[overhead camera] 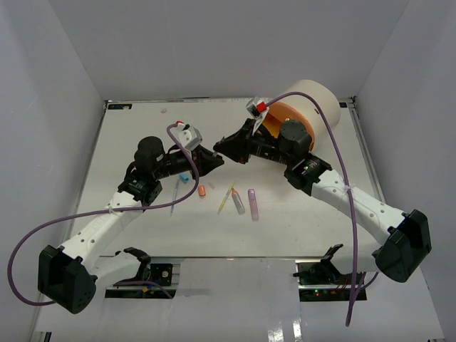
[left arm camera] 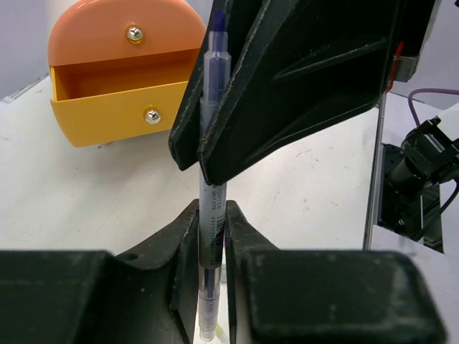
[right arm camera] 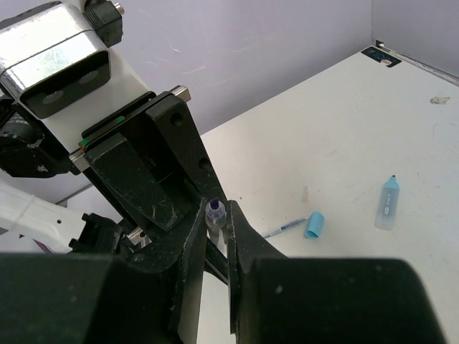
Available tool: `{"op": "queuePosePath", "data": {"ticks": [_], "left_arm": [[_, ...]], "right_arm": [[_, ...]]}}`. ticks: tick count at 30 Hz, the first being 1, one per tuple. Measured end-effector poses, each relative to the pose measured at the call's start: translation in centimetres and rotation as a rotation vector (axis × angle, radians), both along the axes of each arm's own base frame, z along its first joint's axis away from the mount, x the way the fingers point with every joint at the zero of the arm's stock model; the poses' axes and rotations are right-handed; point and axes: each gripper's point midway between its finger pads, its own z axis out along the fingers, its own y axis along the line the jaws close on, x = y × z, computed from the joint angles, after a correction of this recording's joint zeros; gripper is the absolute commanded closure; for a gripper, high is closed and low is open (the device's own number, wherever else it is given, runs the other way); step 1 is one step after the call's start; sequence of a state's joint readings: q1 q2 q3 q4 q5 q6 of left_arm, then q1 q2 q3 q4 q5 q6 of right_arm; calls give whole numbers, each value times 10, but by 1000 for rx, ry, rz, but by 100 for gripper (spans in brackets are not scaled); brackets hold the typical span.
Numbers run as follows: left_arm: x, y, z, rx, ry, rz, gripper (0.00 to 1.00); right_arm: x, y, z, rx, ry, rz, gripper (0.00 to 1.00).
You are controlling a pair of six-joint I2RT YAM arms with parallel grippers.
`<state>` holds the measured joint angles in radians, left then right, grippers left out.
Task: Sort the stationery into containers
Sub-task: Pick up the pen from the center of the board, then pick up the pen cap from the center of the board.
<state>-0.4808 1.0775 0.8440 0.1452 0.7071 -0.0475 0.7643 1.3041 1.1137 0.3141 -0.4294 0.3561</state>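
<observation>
Both grippers hold one clear purple pen [left arm camera: 213,79] in the air between them. My left gripper [left arm camera: 211,215] is shut on its lower barrel. My right gripper [right arm camera: 216,218] is shut on its upper part, and its black fingers [left arm camera: 287,79] show in the left wrist view. The pen's purple end [right arm camera: 216,208] peeps out between the right jaws. In the top view the grippers meet tip to tip, left [overhead camera: 211,159] and right [overhead camera: 223,147]. The cream cylinder [overhead camera: 313,96] stands at the back right. Its yellow drawer [left arm camera: 118,107] is pulled open under the orange one [left arm camera: 107,29].
Loose stationery lies on the table in front of the grippers: a teal cap [overhead camera: 185,178], an orange cap [overhead camera: 201,191], a yellow pen [overhead camera: 226,199], a purple marker [overhead camera: 252,204] and a thin pen [overhead camera: 174,197]. A light blue marker [right arm camera: 387,203] and a blue cap [right arm camera: 313,224] show in the right wrist view.
</observation>
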Motion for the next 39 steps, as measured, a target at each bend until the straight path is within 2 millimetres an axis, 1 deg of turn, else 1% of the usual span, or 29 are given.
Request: {"op": "queuePosePath", "data": {"ticks": [1, 2, 4, 5, 7, 8, 10, 11, 13, 14, 16, 17, 19, 21, 24, 25, 27, 30, 33, 36, 39], "left_arm": [[-1, 0, 0, -1, 0, -5, 77], [-1, -1, 1, -2, 0, -9, 82], [-2, -1, 1, -3, -3, -15, 87], [-2, -1, 1, -4, -3, -16, 93], [-3, -1, 1, -4, -3, -17, 100], [-3, -1, 1, -4, -3, -17, 100], [-2, -1, 1, -4, -3, -14, 100], [-2, -1, 1, -4, -3, -13, 100], [-1, -1, 0, -2, 1, -6, 100], [0, 0, -1, -2, 2, 3, 100], [3, 1, -1, -2, 3, 18, 100], [4, 2, -1, -2, 2, 26, 100], [7, 3, -1, 0, 3, 42, 100], [10, 4, -2, 2, 5, 58, 100], [20, 7, -8, 13, 19, 113, 100], [25, 10, -12, 23, 31, 148, 100], [36, 16, -22, 48, 59, 217, 100], [57, 31, -41, 106, 117, 355, 100], [73, 50, -59, 174, 183, 499, 100], [79, 72, -76, 230, 240, 627, 100], [81, 95, -88, 265, 288, 732, 100]], "right_arm": [[0, 0, 0, 1, 1, 1, 92], [0, 0, 0, 2, 2, 1, 92], [0, 0, 1, 5, 4, 1, 92], [0, 0, 1, 6, 5, 1, 92], [0, 0, 1, 6, 5, 2, 92], [-1, 0, 1, 6, 5, 3, 91], [-1, 0, 1, 6, 4, 4, 85], [0, 0, 1, 6, 3, 3, 72], [0, 0, -1, 4, 0, 1, 55], [-1, 0, -4, 0, 1, 3, 38], [-2, -3, -12, -20, -1, -3, 23], [-2, -5, -15, -30, -3, -10, 12], [-2, -11, -19, -53, -16, -32, 4], [-2, -22, -19, -75, -43, -71, 10], [-1, -39, -12, -99, -99, -137, 10], [-3, -45, -5, -94, -121, -153, 10], [-2, -54, 0, -111, -158, -187, 10], [6, -60, -8, -179, -174, -227, 10], [20, -56, -30, -279, -158, -239, 9], [36, -47, -65, -390, -111, -235, 5], [50, -36, -110, -504, -53, -224, 1]]}}
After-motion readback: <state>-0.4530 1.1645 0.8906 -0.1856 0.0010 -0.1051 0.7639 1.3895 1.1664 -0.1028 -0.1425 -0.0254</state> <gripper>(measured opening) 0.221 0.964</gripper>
